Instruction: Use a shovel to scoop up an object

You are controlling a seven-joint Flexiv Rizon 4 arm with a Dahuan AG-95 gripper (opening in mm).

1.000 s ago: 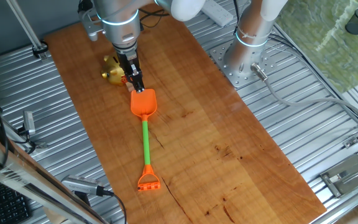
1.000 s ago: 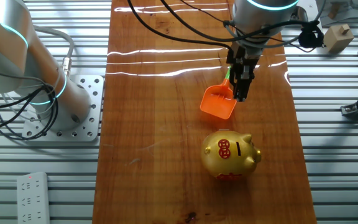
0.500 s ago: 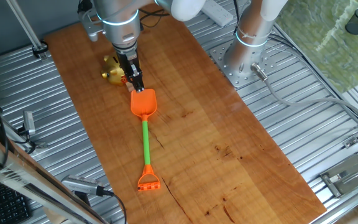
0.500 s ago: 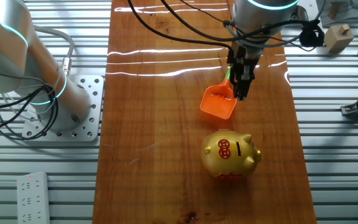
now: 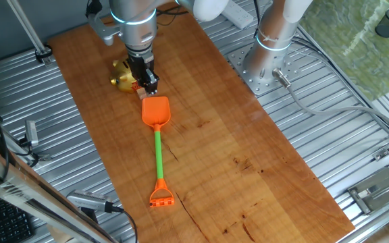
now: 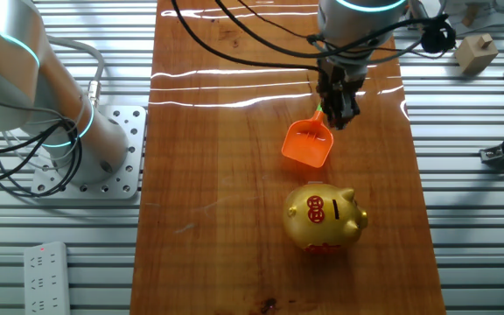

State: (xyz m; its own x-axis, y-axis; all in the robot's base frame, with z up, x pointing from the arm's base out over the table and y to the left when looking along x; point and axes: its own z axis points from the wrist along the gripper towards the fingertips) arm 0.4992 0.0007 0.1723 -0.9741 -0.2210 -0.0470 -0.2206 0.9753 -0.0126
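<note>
The shovel lies flat on the wooden table, with its orange blade [image 5: 156,111] toward the piggy bank, a green shaft [image 5: 159,154] and an orange loop end [image 5: 161,198]. The blade also shows in the other fixed view [image 6: 307,144]. A tiny tan block [image 5: 142,95] sits on the wood just past the blade's tip. I cannot make it out in the other fixed view. My gripper [image 5: 150,84] hangs well above the blade's tip and also shows in the other fixed view [image 6: 340,119]. Its fingers are close together with nothing between them.
A shiny gold piggy bank [image 5: 122,74] stands just beyond the blade, and also shows in the other fixed view [image 6: 325,216]. A second arm's base [image 5: 269,57] stands on the metal surface to the right. A power strip [image 6: 46,273] and cables lie off the board.
My gripper has turned a little in place above the blade's tip. The shovel, block and piggy bank have not moved.
</note>
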